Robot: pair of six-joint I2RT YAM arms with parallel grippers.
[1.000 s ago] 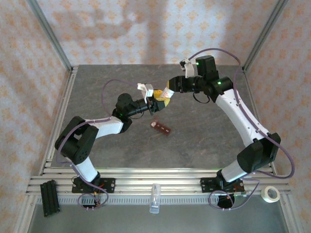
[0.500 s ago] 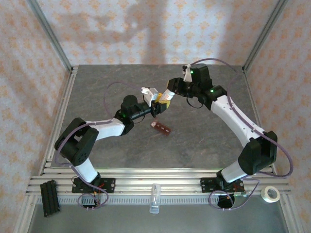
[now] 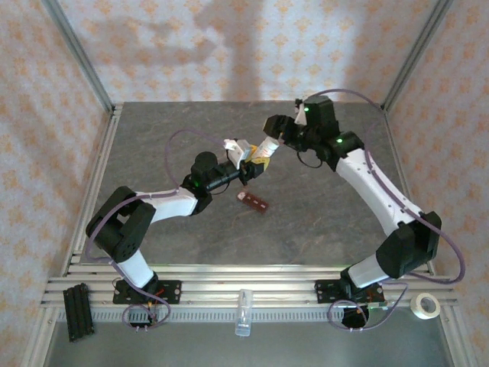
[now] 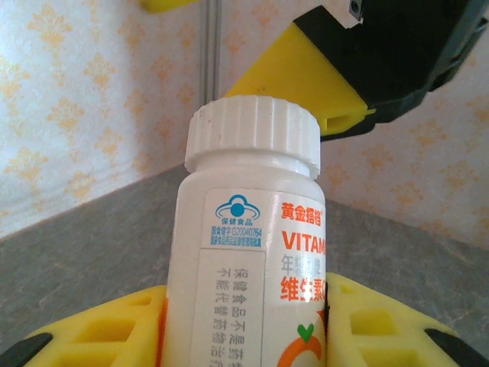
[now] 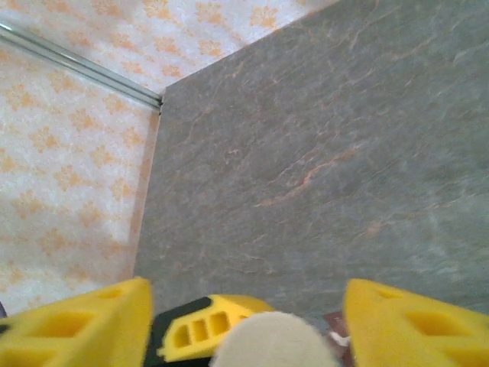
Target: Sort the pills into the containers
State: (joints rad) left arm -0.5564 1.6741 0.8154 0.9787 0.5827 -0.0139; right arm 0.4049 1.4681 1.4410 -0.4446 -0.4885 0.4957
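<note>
Containers (image 3: 253,202) lie near left end effector (image 3: 247,161) holding bottle (image 4: 248,229).

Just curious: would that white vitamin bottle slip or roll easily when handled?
Probably stiff: the vitamin bottle looks like hard plastic. Its glossy label may be slippery, though the ribbed cap should give grip. Being round, it would likely roll if laid down.

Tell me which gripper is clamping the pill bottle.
The left gripper: the bottle sits pinched between its fingers; the right gripper stands open around the white cap.
</note>
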